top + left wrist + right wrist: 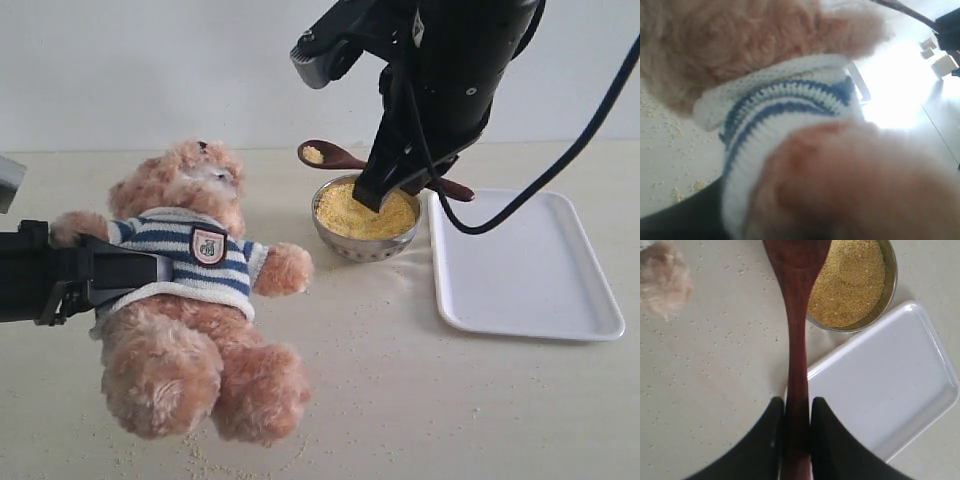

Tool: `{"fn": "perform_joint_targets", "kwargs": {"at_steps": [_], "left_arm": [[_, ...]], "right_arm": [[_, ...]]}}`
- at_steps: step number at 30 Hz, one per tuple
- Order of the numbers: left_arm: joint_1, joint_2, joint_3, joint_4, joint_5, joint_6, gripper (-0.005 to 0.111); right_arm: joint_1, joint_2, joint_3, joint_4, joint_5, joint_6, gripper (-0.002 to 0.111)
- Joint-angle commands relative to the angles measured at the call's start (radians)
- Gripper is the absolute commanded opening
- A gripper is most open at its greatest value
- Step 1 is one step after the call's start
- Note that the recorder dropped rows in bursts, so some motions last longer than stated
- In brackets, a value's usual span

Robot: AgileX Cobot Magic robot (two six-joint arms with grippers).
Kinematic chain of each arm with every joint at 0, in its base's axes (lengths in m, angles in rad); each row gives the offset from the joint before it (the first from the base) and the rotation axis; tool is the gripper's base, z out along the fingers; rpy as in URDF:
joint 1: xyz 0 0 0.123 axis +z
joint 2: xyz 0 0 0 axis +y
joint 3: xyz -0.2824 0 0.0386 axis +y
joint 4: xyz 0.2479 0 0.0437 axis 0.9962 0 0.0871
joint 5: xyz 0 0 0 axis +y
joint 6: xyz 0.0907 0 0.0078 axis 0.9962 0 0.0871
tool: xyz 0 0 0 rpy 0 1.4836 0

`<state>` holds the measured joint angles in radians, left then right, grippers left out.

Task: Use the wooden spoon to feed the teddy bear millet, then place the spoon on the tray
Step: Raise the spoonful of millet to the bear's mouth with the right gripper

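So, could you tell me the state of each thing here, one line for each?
teddy bear, propped up at a tilt, gripped at its side by the left gripper
metal bowl, upright, full of millet
wooden spoon, held in the air, carrying a little millet
right gripper, shut on the wooden spoon's handle
tray, lying flat, nothing on it
table, scattered with spilled grains

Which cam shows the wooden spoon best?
Right wrist view: the wooden spoon spans the frame, handle clamped in the right end effector, bowl tip cropped. Exterior view shows only its bowl carrying millet and the handle end; the arm hides the rest. Left wrist view: mostly the teddy bear, only part of the spoon's handle at the top right.
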<state>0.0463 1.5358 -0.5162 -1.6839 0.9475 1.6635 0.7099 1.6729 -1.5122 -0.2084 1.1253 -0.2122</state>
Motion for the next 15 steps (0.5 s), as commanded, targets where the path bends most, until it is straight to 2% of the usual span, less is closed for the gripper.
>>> {"fn": "perform_joint_targets", "kwargs": {"at_steps": [1,5,15], "left_arm": [[0.003,0.084,0.004,-0.049,0.013,0.048,0.005],[0.003,0.148,-0.003,-0.061,0.049,0.102,0.005],[0.003,0.177,-0.063,-0.061,0.110,0.074,0.005]], "right_arm": [[0.000,-0.011,0.000,0.012,0.003,-0.031,0.000],[0.000,-0.011,0.000,0.044,0.003,-0.063,0.000],[0.114,-0.001,0.000,0.018,-0.060,-0.092,0.000]]}}
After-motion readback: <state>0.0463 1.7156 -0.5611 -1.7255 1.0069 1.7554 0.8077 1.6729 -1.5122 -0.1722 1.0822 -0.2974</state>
